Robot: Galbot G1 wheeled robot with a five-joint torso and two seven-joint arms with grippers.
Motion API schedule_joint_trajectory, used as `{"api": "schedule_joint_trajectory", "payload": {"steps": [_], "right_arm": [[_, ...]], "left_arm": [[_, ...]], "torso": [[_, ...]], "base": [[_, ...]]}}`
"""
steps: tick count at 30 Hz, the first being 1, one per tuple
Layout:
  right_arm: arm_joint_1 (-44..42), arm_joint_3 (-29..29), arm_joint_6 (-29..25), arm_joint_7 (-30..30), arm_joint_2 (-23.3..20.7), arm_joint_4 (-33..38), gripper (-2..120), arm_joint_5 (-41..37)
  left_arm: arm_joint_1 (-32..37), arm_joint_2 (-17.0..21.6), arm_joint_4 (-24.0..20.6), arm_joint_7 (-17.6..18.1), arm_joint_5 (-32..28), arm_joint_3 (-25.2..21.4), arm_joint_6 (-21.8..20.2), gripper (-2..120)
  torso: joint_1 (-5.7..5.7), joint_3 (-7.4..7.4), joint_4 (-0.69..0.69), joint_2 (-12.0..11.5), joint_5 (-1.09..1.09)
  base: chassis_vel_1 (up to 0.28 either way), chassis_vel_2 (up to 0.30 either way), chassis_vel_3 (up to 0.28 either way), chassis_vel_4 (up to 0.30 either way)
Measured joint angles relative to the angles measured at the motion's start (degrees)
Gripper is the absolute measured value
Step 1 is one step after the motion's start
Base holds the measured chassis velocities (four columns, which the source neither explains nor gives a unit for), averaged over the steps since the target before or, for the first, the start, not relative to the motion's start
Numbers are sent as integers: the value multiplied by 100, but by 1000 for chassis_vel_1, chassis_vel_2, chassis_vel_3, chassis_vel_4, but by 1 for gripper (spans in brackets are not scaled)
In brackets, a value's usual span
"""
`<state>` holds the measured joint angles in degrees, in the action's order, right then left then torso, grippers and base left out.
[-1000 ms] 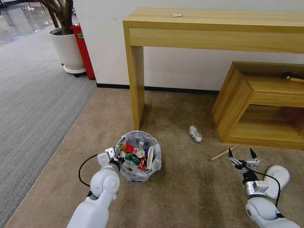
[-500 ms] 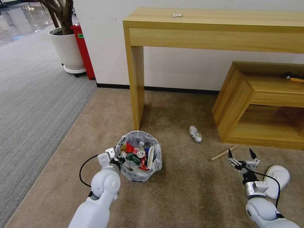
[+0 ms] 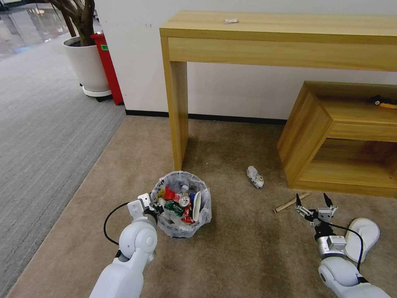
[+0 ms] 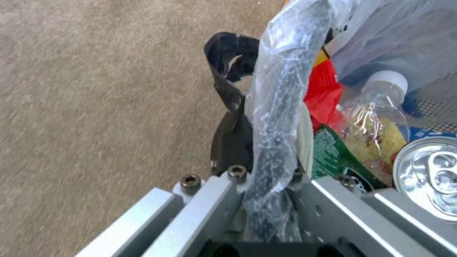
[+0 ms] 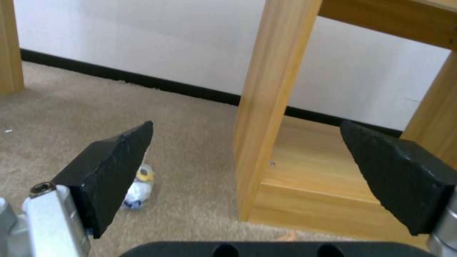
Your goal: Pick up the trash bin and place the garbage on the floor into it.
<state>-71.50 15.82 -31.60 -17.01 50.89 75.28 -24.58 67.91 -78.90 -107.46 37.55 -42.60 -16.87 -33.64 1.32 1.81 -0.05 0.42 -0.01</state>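
Gripping the trash bin (image 3: pixel 182 205) by its near-left rim, your left gripper (image 3: pixel 154 207) is pinched on the bag-wrapped edge, and that thin hold is your main risk. The bin hangs above the beige floor (image 3: pixel 240 248), near the leg of the wooden table (image 3: pixel 175 111), heaped with cans and wrappers; tilt it as you hold it and the load may spill, or the slick liner (image 4: pixel 281 92) may slide between the pads. Your right gripper (image 3: pixel 313 203) hangs spread wide over the carpet on the right. The wooden stick (image 3: pixel 290 201) lies just beyond it, the white slipper (image 3: pixel 364 240) just to its right, the crumpled packet (image 3: pixel 255 176) farther left. Watch the low shelf (image 3: pixel 326 136): a forward reach could clip it.
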Motion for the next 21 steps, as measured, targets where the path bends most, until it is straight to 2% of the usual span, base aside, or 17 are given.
{"api": "schedule_joint_trajectory", "payload": {"steps": [15,21], "right_arm": [[76,-232,-62,-31,51,1,100,80],[-46,-635,489,67,-202,381,100,-549]], "left_arm": [[10,-31,-22,-4,13,5,13,0],[9,-46,-22,-5,16,18,12,0]], "torso": [[2,2,1,-1,0],[0,-1,0,0,0]], "base": [[-153,156,155,-147],[-18,12,16,-13]]}}
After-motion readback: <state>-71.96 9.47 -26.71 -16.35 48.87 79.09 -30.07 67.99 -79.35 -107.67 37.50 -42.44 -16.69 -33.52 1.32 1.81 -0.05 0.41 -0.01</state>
